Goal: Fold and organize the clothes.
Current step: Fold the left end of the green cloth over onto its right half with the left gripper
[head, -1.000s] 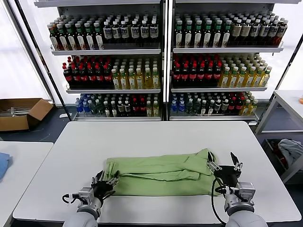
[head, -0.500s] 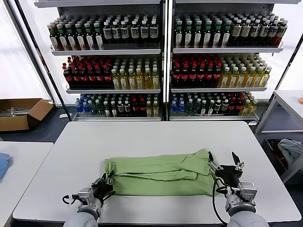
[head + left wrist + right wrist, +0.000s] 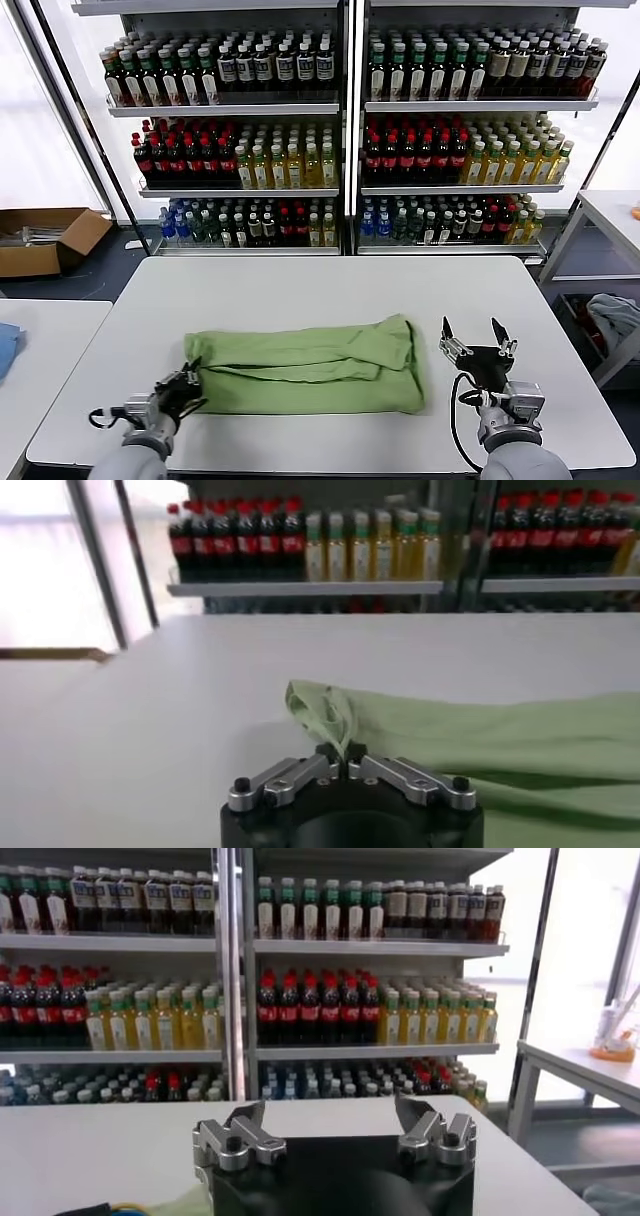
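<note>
cardboard box [image 3: 45, 238] sitting on the floor far off to the shirt's left, beyond the table edge. white table [image 3: 300, 290] carrying the work.

left gripper [image 3: 187, 385] sitting at the shirt's left end, fingers pinched together on a small peak of cloth at the left edge; in its wrist view the green fabric is rising straight out from between the closed fingertips.

light green polo shirt [image 3: 305, 365] lying folded into a long band across the near-middle of the table, left end bunched, right end squared off. judging it light, soft and limp: it will be sagging and dragging rather than holding shape, and a pinch at one corner will be pulling only that corner. better holds look to be the two end corners, taken together.

right gripper [image 3: 477, 338] hovering just beside the shirt's right end, fingers spread wide, gripping nothing, not touching the cloth.

drink shelves [image 3: 350, 130] standing behind the shirt, full of bottles.
</note>
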Tool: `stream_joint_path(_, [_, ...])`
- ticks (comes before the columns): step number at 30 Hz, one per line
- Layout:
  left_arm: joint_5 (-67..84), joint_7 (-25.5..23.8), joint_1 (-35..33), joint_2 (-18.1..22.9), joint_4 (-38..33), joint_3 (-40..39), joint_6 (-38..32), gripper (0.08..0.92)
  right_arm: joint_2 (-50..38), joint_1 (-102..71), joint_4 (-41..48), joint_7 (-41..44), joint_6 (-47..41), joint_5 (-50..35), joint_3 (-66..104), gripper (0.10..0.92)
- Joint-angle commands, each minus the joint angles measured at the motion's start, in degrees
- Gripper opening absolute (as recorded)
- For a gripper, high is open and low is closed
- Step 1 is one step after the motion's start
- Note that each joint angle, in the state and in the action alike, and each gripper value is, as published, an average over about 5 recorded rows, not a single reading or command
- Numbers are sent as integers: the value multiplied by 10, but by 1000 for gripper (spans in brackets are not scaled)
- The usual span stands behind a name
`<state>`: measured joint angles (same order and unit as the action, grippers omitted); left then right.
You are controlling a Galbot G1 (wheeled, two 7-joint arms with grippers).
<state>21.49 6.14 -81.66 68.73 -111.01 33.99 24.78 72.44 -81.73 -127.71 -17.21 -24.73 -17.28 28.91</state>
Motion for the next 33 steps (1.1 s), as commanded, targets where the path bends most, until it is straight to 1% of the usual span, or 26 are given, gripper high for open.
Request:
stream_joint_path(1, [66,-16,-33,-207,37,232,-10,97,1,15,5,-1,0,-1,-16,823])
stream_joint_path(4, [77,-22,-37,-239,65,268,-14,97,2,19,7,-1,0,-2,-21,823])
stream_joint_path(7, [74,-27,-45,-240,58,272,-16,97,4,19,9,-1,1,-1,-22,823])
stream_joint_path(11, [44,-29,-42,-199,14,223,-14,97,6,13,9,-2,2,-1,-21,823])
stream_joint_path(16, [-25,-33,-33,-135,-35,109,-15,97,6,-3,-1,-4,2,-3,-11,823])
stream_joint_path(20, [-50,-36,-26,-93,-51,39,-11,97,7,-19,-10,-4,2,-4,1,823])
stream_joint_path(24, [-52,-31,-12,-74,-49,-8,-3,97,11,-35,-12,-4,6,-2,11,823])
stream_joint_path(28, [-51,-26,-2,-63,-49,-35,4,97,14,-46,-12,-5,11,0,16,823])
stream_joint_path(33, [-48,-16,10,-50,-68,-65,18,97,17,-52,-16,-5,11,2,19,823])
